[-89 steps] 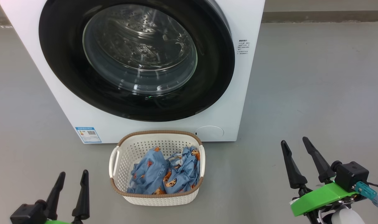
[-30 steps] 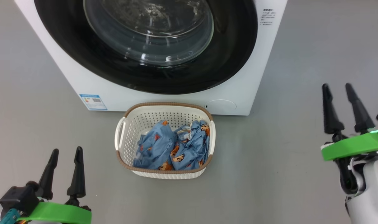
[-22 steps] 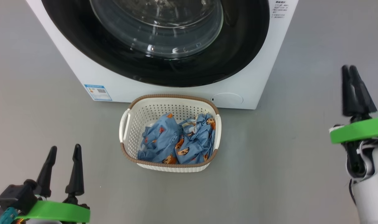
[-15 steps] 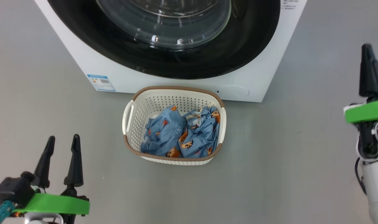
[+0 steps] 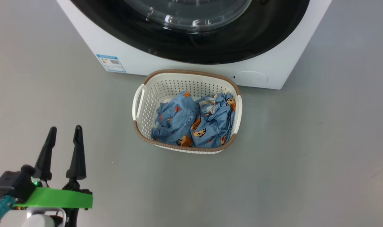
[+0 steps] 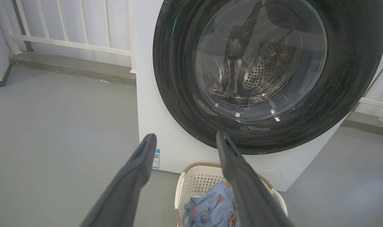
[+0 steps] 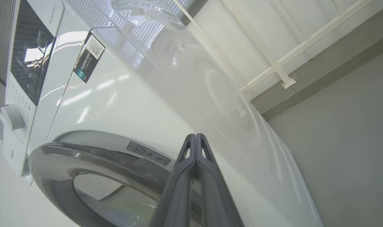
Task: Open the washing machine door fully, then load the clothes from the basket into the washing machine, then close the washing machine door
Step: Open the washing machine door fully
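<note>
- Left pincer [image 5: 65, 130] hovers over the floor, fingers spread and empty, pointing at the one washing machine [image 5: 131, 60].
- Our right pincer [image 7: 196, 136] is pressed closed on nothing, its tips beside the washing machine door [image 5: 229, 47].
- One basket [image 5: 147, 104] sits just before the machine and holds crumpled clothes [image 5: 185, 126]; we cannot count them.
- We cannot read the one blue label [image 5: 111, 63].
</note>
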Available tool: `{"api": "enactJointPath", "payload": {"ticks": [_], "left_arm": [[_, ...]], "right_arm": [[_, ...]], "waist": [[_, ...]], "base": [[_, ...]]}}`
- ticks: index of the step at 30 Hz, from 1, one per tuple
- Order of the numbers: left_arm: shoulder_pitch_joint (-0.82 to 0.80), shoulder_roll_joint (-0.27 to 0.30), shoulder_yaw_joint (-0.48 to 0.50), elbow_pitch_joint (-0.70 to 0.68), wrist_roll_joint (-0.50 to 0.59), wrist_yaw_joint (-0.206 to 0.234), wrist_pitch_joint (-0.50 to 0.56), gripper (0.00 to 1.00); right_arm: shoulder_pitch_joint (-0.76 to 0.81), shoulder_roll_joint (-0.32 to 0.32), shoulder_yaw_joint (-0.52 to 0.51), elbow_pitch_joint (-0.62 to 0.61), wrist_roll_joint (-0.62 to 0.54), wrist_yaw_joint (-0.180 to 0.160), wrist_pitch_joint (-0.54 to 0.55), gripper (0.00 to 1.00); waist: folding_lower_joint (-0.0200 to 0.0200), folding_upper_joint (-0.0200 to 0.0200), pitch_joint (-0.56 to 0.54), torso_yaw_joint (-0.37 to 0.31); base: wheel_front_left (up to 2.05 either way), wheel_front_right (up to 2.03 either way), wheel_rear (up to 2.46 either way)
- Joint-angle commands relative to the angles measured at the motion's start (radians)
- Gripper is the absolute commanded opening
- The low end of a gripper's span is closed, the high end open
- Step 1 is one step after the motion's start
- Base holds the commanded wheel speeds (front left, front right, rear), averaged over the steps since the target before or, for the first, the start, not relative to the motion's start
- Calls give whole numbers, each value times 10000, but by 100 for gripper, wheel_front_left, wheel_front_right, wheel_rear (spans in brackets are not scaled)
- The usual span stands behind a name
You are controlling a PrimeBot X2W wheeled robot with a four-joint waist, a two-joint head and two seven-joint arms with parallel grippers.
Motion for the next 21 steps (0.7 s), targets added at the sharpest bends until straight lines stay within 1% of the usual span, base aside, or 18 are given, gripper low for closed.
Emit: {"api": "enactJointPath", "payload": {"ticks": [1, 3, 4, 6, 11, 13, 16, 21], "left_arm": [[-300, 182, 314, -259, 67, -30, -122, 100], [-352, 155, 308, -255, 60, -30, -122, 100], [-352, 155, 308, -255, 60, -30, -122, 100], [-404, 134, 294, -259, 53, -30, -122, 100], [-549, 92, 230, -308, 19, -30, -122, 100], [-594, 80, 213, -324, 6, -30, -122, 100], [-689, 53, 170, -348, -14, -30, -122, 100], [-857, 20, 124, -339, -75, -30, -122, 100]], "right_arm": [[-337, -201, 223, -68, 522, -11, 396, 0], [-640, -235, 177, 171, 1218, -11, 820, 0], [-640, -235, 177, 171, 1218, -11, 820, 0], [-919, -317, 212, 413, 1647, -11, 1182, 0], [-1628, -382, 352, 813, 2846, -11, 2571, 0], [-1887, -456, 450, 927, 3101, -11, 3031, 0], [-2264, -567, 577, 1103, 3238, -11, 3361, 0], [-2811, -576, 795, 1324, 3528, -11, 3965, 0]], "waist": [[-1, 0, 251, 192], [-1, 0, 381, 263], [-1, 0, 381, 263], [-1, 0, 505, 327], [-1, 0, 812, 486], [-1, 0, 944, 536], [-1, 0, 1154, 627], [-1, 0, 1441, 787]], "base": [[0, 0, 0], [0, 0, 0], [0, 0, 0], [0, 0, 0], [0, 0, 0], [0, 0, 0], [0, 0, 0], [0, 0, 0]]}}
